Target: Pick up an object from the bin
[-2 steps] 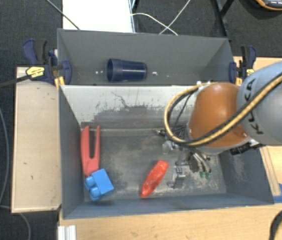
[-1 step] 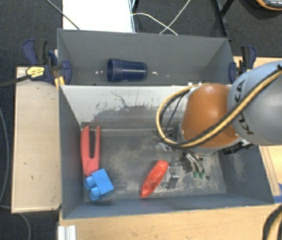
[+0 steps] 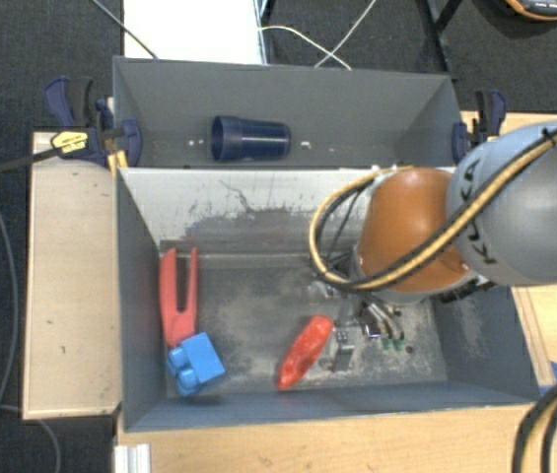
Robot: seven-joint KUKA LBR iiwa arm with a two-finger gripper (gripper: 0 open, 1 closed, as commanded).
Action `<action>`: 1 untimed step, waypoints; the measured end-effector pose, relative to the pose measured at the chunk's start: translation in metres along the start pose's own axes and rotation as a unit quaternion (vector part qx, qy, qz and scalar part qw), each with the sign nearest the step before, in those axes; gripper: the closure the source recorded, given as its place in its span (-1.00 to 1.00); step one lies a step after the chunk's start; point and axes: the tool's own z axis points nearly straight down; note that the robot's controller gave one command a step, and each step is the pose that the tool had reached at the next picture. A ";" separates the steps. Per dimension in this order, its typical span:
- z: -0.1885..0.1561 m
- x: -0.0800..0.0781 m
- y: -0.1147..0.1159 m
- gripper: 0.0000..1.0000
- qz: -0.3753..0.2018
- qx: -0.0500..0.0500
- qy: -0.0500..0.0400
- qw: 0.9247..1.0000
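Note:
A red-orange, pepper-shaped thing [image 3: 303,353] lies slantwise on the bin floor near the front wall, about the middle. My gripper [image 3: 355,335] is down at the floor just to the right of it, close against its upper end, under the arm's orange cover. Nothing shows held in it.
Red tongs [image 3: 177,294] lie along the left wall, with a blue toy brick [image 3: 194,363] at their near end in the front left corner. A dark blue cup [image 3: 248,138] lies on its side in the bin's back part. The arm covers the bin's right side.

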 end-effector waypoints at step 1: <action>0.032 0.016 0.022 -1.00 -0.035 -0.001 0.002 0.999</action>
